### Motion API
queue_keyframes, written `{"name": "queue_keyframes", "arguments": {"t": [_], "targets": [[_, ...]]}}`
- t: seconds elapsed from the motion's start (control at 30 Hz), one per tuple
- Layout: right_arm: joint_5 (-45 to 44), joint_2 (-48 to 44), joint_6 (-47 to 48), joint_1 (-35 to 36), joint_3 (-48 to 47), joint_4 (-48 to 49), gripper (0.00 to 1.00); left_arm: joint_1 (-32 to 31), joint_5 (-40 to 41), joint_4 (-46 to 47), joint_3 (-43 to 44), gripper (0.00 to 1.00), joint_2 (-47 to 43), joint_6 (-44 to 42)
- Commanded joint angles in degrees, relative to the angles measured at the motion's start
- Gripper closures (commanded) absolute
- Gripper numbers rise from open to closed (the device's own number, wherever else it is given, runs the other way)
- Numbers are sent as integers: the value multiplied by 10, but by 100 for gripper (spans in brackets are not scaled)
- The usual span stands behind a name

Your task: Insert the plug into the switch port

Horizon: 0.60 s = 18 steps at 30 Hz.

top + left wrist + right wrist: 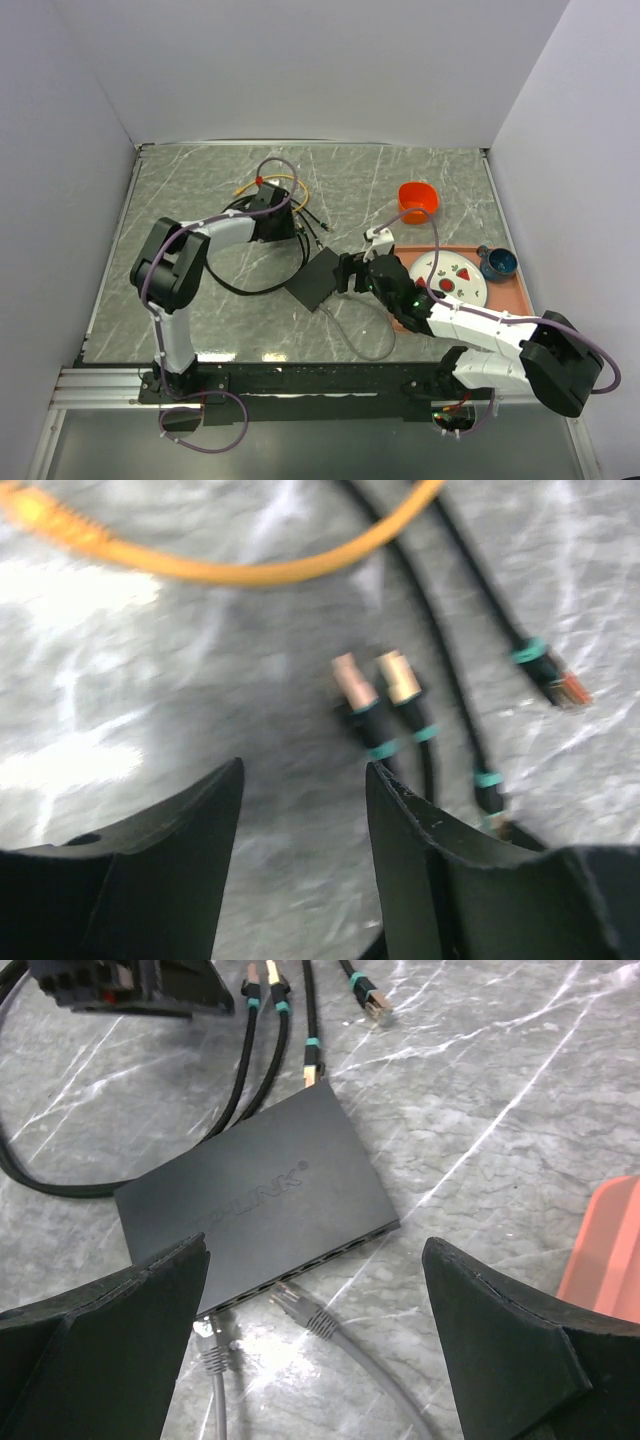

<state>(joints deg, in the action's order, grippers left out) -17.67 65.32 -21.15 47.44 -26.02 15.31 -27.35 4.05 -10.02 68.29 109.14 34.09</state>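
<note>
The fingers of the right gripper stood spread wide, grasping nothing, close by the switch lying flat on the table, a grey plug at its socket edge (contact unclear). The left gripper hung parted and empty near loose black cable ends.

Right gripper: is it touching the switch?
No. Right wrist view: the right gripper stands open, one finger overlapping the switch corner in the picture but held well above it.

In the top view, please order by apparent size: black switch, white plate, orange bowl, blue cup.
1. Round white patterned plate, partly covered by the right arm.
2. Flat matte-black switch.
3. Orange-red plastic bowl.
4. Small blue cup, only slightly smaller.
</note>
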Motion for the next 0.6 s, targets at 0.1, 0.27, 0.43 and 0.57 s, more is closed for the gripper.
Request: {"name": "queue_keyframes", "arguments": {"t": [0.1,0.27,0.43,0.57], "targets": [[12,-21,3,-18,-5,3,4,-59,5,-62,83,39,67,-16],[20,-20,2,-22,-1,9,4,-73,19,-76,99,42,84,-3],[18,-25,5,-28,2,7,3,-73,32,-120,133,81,117,-8],[24,-29,7,-32,4,6,3,-69,76,-145,143,99,121,-8]]}}
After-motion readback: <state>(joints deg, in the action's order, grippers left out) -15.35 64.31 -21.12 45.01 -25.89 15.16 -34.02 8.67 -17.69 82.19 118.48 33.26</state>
